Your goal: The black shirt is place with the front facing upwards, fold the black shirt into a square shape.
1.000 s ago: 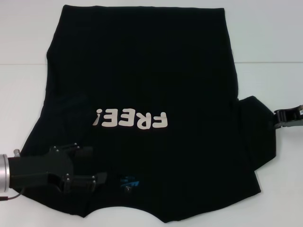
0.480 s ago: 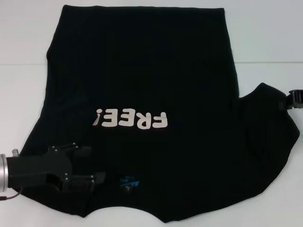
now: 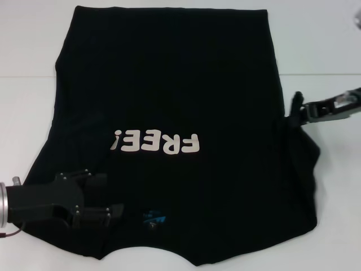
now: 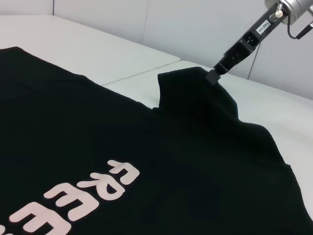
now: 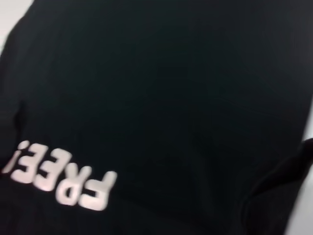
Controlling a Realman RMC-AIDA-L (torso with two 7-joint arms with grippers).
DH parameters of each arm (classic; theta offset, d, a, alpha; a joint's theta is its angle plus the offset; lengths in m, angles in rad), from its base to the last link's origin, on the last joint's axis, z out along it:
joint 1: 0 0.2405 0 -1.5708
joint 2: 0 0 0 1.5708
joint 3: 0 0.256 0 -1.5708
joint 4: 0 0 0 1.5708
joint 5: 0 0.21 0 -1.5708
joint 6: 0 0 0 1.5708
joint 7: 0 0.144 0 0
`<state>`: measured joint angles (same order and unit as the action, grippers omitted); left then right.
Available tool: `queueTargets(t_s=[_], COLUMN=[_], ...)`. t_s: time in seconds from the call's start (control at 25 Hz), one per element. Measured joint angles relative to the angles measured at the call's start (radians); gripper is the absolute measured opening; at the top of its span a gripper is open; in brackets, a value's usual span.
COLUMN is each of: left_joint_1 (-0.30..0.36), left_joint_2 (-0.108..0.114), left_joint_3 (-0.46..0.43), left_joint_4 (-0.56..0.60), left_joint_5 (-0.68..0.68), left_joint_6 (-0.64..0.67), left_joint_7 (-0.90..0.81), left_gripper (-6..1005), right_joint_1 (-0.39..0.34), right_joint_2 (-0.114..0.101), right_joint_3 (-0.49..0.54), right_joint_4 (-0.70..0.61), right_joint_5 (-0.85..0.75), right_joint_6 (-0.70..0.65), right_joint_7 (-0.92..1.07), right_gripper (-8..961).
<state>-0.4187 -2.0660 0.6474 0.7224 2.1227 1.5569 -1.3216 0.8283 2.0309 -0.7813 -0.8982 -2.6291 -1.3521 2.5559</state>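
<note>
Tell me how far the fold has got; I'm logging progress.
Early. The black shirt lies face up, its left sleeve already tucked in. The right tool is carrying the right sleeve inward; the left tool rests near the collar. Squaring up remains.

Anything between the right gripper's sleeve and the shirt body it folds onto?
Nothing visible. The right gripper holds the sleeve at the black shirt's right edge; the cloth beside it lies bare. The left gripper rests near the collar, off that path.
</note>
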Motion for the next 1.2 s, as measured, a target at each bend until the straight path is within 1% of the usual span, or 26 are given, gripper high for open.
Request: queueTargets(t_s=[0.24,0.32,0.44,0.56,0.64,0.72,0.84,0.92,1.04,1.08,1.16,1.2], left_joint_1=[0.001,0.003,0.004,0.004,0.004,0.001,-0.005,-0.007,-0.012,-0.015,-0.023,-0.026], left_joint_2=[0.005,0.005,0.005,0.002,-0.001,-0.001,0.009,0.028,0.064,0.077,0.111,0.122], left_joint_3=[-0.007,-0.020,-0.038,-0.065,-0.110,-0.149,-0.186,-0.193,-0.191,-0.187,-0.174,-0.170], left_joint_4=[-0.003,-0.005,-0.012,-0.015,-0.018,-0.023,-0.026,-0.026,-0.022,-0.020,-0.016,-0.011], left_joint_5=[-0.006,-0.007,-0.008,-0.009,-0.010,-0.010,-0.012,-0.012,-0.008,-0.002,0.019,0.029], left_joint_6=[0.002,0.002,0.004,0.005,0.006,0.011,0.028,0.055,0.106,0.115,0.129,0.133], left_joint_7=[-0.022,-0.022,-0.022,-0.026,-0.044,-0.086,-0.219,-0.320,-0.489,-0.546,-0.673,-0.710], left_gripper=[908,908,907,907,907,907,907,907,907,906,906,906], right_joint_1=[0.058,0.069,0.066,0.036,0.006,-0.033,-0.082,-0.116,-0.157,-0.169,-0.190,-0.198], right_joint_2=[0.030,0.036,0.039,0.035,0.030,0.028,0.032,0.047,0.066,0.068,0.067,0.066], right_joint_3=[-0.007,-0.003,-0.002,0.005,0.005,0.005,0.000,-0.004,-0.015,-0.020,-0.022,-0.022], right_joint_4=[0.060,0.086,0.133,0.183,0.210,0.228,0.240,0.248,0.277,0.295,0.344,0.359], right_joint_5=[0.000,0.014,0.110,0.266,0.367,0.455,0.513,0.521,0.538,0.553,0.595,0.608], right_joint_6=[0.043,0.064,0.092,0.103,0.113,0.119,0.112,0.097,0.060,0.046,0.017,0.003], right_joint_7=[0.010,0.006,-0.052,-0.157,-0.231,-0.333,-0.489,-0.644,-0.875,-0.961,-1.111,-1.175], right_gripper=[51,55,60,184,267,329,421,482,595,636,718,759])
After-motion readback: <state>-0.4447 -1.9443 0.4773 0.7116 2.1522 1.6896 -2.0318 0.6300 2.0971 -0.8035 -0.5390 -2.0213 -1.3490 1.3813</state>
